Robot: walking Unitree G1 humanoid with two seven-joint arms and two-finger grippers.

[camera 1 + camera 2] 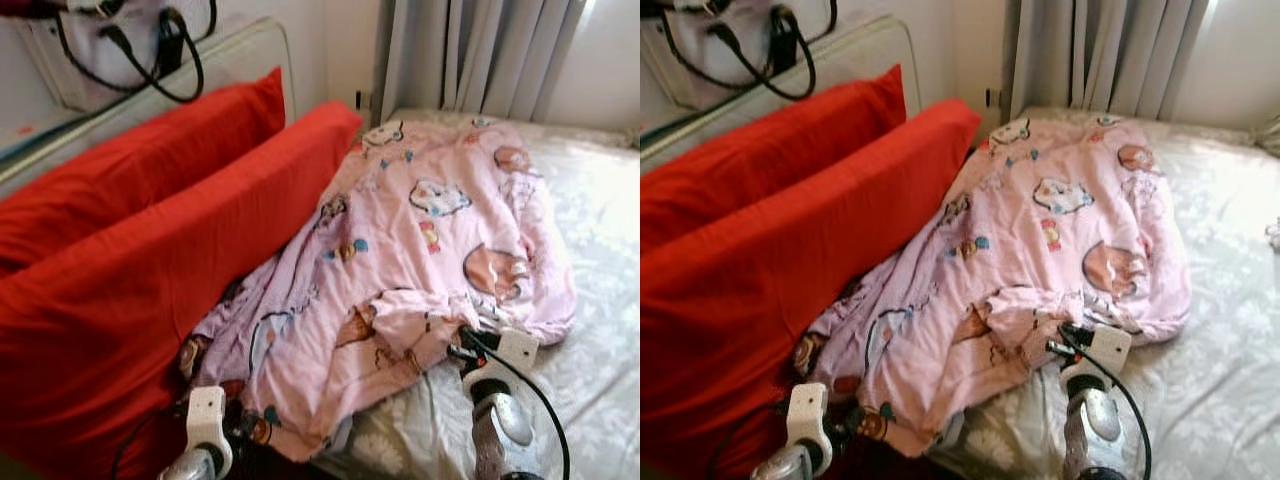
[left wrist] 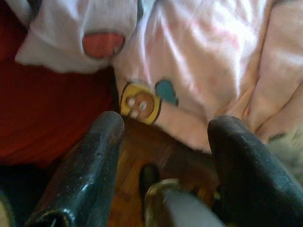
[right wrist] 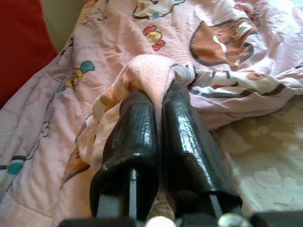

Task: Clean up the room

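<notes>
The pink quilt (image 1: 420, 260) lies crumpled on the bed (image 1: 600, 250). The right gripper (image 3: 158, 94) pinches a fold near its foot-end edge; the left gripper (image 2: 165, 137) gapes by the corner. Spreading remains.

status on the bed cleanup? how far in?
Early. Done: the two red pillows already stand along the headboard. In hand: the right gripper is shut on a fold of the pink blanket near its lower edge; the left gripper is open at the blanket's corner by the pillows, holding nothing. Left: the blanket lies rumpled in a heap on the sheet, not yet spread or folded.
</notes>
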